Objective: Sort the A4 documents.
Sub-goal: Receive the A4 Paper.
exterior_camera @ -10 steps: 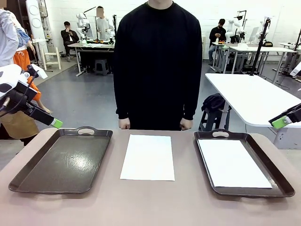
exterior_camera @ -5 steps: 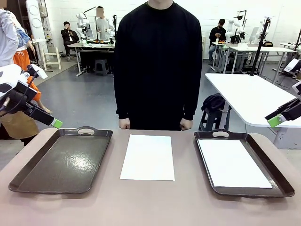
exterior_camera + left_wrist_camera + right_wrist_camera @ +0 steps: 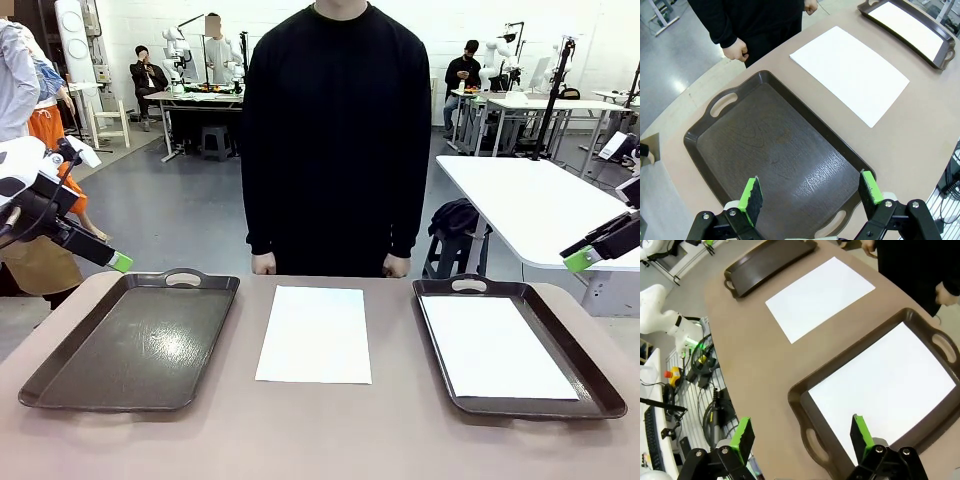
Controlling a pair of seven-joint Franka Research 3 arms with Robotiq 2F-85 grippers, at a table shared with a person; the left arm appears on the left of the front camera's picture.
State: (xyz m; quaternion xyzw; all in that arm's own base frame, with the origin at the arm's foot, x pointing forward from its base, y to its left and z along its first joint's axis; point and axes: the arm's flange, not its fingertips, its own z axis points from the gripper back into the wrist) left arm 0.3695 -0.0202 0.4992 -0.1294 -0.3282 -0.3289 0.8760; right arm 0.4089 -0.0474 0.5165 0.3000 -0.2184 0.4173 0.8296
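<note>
A4 documents (image 3: pixel 314 334) lie in two places: one flat on the table (image 3: pixel 320 440) between the two dark trays, a second sheet (image 3: pixel 497 347) inside the right tray (image 3: pixel 592 385) (the left tray (image 3: pixel 130 340) holds nothing). The left end effector (image 3: pixel 810 186) and right end effector (image 3: pixel 801 426) hover at the table's sides, jaws wide apart and empty. The step in hand looks like fetching the loose sheet, which calls for reaching to the middle and lifting a thin edge.

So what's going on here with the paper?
Nobody is handling anything yet. A plain white sheet of paper lies on the tan table between a dark brown handled left tray and a matching right tray, which holds a second white sheet. The left gripper and right gripper hover open at the sides; a person in black stands opposite.
</note>
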